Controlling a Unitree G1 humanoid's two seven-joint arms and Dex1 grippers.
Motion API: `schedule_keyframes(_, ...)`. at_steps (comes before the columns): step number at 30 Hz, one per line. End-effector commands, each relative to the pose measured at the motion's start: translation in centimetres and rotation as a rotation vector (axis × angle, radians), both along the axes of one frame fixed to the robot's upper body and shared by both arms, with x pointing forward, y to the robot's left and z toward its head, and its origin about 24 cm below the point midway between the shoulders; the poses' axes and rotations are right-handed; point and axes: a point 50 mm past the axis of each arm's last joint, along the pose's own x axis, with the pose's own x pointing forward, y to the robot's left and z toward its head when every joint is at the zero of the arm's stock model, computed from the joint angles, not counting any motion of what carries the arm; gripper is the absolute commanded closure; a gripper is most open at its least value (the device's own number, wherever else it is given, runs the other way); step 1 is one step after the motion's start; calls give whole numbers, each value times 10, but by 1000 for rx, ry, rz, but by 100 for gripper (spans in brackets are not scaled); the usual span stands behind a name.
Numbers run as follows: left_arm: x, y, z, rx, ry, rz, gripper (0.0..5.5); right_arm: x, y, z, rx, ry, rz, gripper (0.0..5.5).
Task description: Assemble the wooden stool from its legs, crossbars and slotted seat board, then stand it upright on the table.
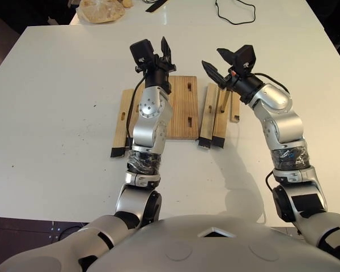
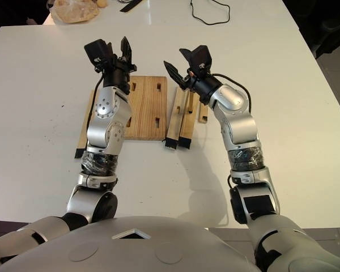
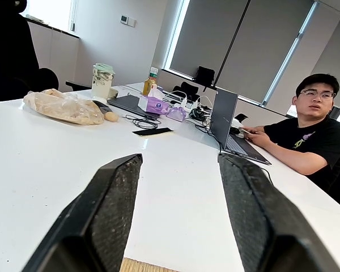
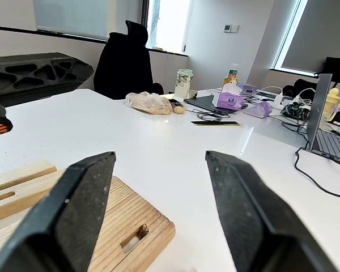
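1. Above the far edge of the board (image 1: 184, 107), the left end effector (image 3: 180, 161) is part open and holds nothing.
2. The right end effector (image 1: 217, 63) is also part open and empty, over the far ends of the sticks (image 1: 213, 122).
3. The slotted board lies flat on the white tabletop (image 1: 56, 85), between the two arms.
4. Two legs lie flat just left of the board, partly under the left arm. The sticks lie side by side just right of it.

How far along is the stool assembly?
Done: one crossbar stands in a leg on the right. The slotted seat board lies flat, two legs on its left, two legs on its right, the rest loose. In hand: nothing; left end effector and right end effector hover open over them. Left: the rest of the joining, then standing it upright.
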Motion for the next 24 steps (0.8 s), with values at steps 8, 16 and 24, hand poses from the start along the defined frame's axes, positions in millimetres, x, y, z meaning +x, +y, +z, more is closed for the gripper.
schedule_keyframes(8, -13, -12, -13, -76, 55, 9, 303, -22, -7, 61, 229, -65, 27, 258)
schedule_keyframes(16, -25, -9, -14, -117, 53, 33, 303, -107, -45, -41, -151, 265, 275, 258)
schedule_keyframes(24, -27, -12, -11, -107, 39, 36, 303, -88, -49, -70, -362, 246, 165, 258)
